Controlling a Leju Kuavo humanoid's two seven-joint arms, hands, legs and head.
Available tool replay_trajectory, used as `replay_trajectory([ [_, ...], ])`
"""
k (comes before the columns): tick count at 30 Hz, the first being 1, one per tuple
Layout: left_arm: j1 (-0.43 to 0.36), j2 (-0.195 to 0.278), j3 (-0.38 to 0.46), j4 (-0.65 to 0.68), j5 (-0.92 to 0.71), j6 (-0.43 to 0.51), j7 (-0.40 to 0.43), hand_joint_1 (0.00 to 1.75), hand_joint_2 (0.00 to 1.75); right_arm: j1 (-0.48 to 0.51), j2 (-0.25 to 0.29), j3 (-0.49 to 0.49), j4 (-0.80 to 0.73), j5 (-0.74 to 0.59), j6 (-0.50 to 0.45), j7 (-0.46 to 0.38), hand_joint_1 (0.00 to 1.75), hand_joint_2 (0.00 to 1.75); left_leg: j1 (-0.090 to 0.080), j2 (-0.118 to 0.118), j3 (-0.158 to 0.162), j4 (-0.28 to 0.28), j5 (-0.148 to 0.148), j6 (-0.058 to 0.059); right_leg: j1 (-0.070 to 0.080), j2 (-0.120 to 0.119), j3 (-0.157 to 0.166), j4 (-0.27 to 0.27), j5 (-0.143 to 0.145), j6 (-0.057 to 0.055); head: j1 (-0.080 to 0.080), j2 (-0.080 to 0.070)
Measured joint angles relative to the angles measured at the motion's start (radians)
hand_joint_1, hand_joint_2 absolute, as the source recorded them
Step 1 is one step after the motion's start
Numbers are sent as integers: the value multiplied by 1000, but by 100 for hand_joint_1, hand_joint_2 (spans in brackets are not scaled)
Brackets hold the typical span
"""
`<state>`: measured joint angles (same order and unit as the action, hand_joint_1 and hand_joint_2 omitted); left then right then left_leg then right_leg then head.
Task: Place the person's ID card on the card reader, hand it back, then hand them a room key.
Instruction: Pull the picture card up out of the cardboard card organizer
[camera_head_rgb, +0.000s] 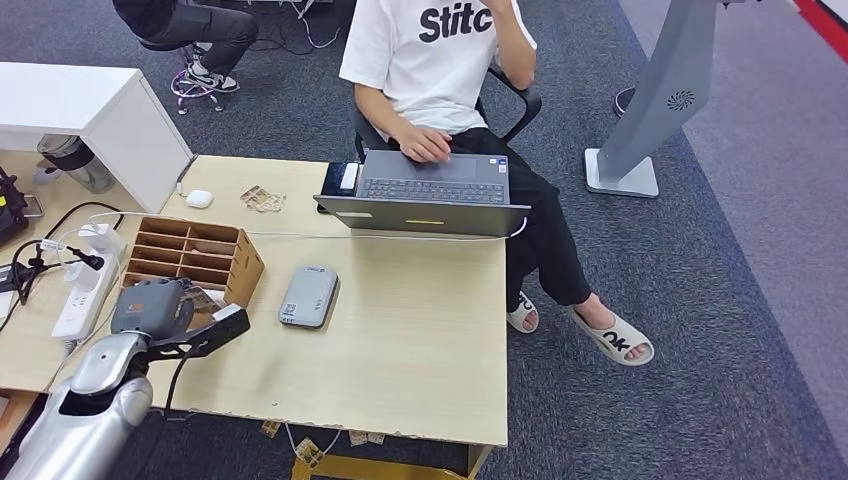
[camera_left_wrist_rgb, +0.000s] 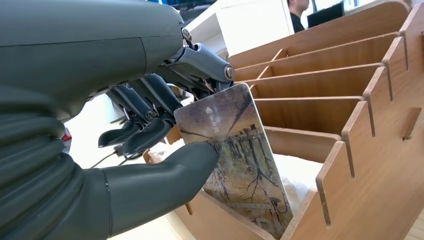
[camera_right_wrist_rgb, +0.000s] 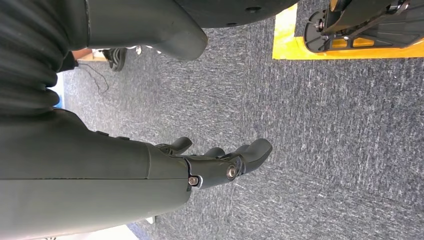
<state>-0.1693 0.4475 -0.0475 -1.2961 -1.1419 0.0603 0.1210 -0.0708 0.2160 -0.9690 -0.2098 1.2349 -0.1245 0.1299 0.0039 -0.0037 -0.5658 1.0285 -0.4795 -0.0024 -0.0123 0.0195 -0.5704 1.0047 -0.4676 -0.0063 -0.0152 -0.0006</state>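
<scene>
A room key card (camera_left_wrist_rgb: 235, 155) printed with a tree picture stands in the front slot of the wooden card organizer (camera_left_wrist_rgb: 350, 100). My left hand (camera_left_wrist_rgb: 150, 115) pinches it, thumb on its face and fingers behind its top edge. From the head view, my left hand (camera_head_rgb: 165, 310) is at the near end of the organizer (camera_head_rgb: 240, 268). The grey card reader (camera_head_rgb: 308, 296) lies flat on the table, just right of the organizer. My right hand (camera_right_wrist_rgb: 215, 162) hangs over the carpet, fingers loosely spread and holding nothing.
A person (camera_head_rgb: 440, 60) sits across the table with one hand on a grey laptop (camera_head_rgb: 430, 190). A white power strip (camera_head_rgb: 85, 290) with cables lies at the table's left edge (camera_head_rgb: 20, 350). A white earbuds case (camera_head_rgb: 199, 198) and a white cabinet (camera_head_rgb: 90, 110) are at the back left.
</scene>
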Motion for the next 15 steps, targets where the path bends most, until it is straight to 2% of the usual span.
replay_trajectory([
  [15, -18, -23, 0, 4, -74, 97, 9, 175, 175, 0, 0, 0, 0, 2, 0, -8, 0, 175, 0, 0, 0, 0, 0, 0, 0, 0, 0, 0, 0, 0, 0, 0],
])
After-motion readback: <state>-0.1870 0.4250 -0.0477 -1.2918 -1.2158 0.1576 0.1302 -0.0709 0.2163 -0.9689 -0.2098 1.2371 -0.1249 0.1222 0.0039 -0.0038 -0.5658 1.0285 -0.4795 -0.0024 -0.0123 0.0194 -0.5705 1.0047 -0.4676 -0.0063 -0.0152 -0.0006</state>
